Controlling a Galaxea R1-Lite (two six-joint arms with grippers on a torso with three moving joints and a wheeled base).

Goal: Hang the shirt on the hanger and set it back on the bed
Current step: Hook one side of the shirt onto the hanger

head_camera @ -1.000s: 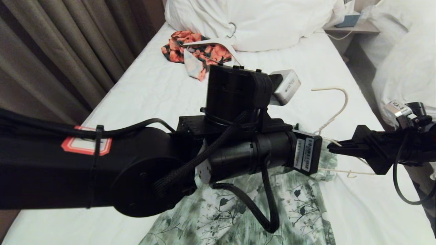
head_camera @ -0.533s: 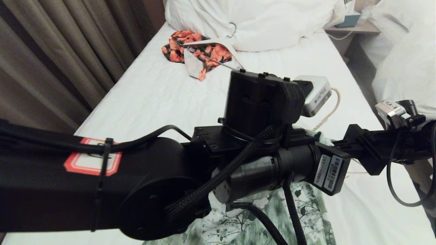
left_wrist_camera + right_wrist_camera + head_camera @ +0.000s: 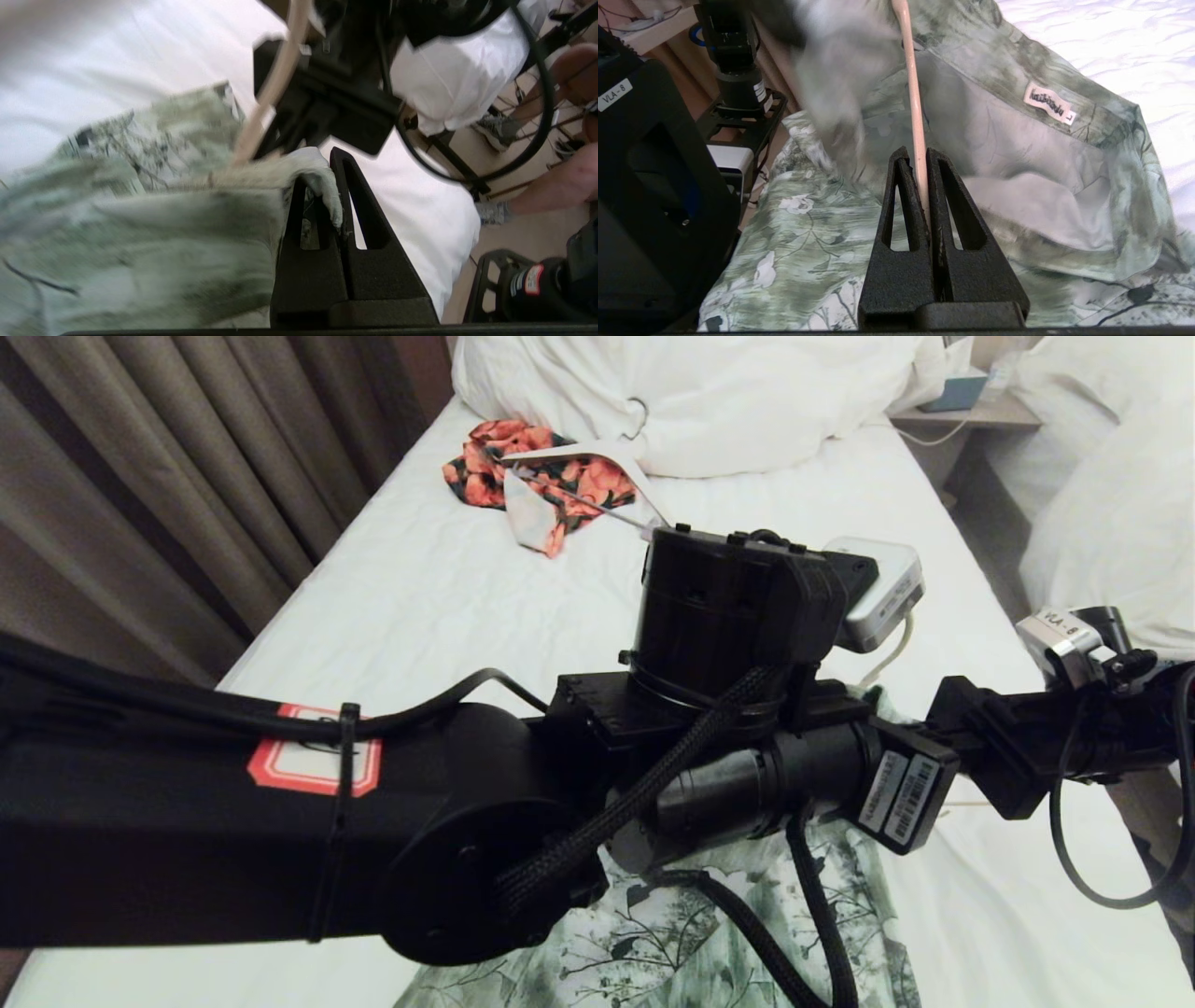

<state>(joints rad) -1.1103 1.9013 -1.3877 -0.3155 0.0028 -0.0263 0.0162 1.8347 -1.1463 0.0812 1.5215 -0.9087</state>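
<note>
while we hold both items over the bed [image 3: 448,597]:
left fingers [image 3: 332,161]: pinching our shirt [image 3: 140,224] fold
right fingers [image 3: 915,156]: clamped on hanger [image 3: 911,84] wire

The left arm [image 3: 448,821] reaches across from the left and blocks much of the near scene. Under it the green-and-white shirt [image 3: 672,933] lies on the bed [image 3: 420,588]. A cream loop [image 3: 892,649], probably the hanger, shows beside the wrist camera. The right arm [image 3: 1046,747] enters from the right. Far off, an orange-red garment [image 3: 523,476] lies under a white hanger [image 3: 597,453], by the duvet [image 3: 728,392].
</note>
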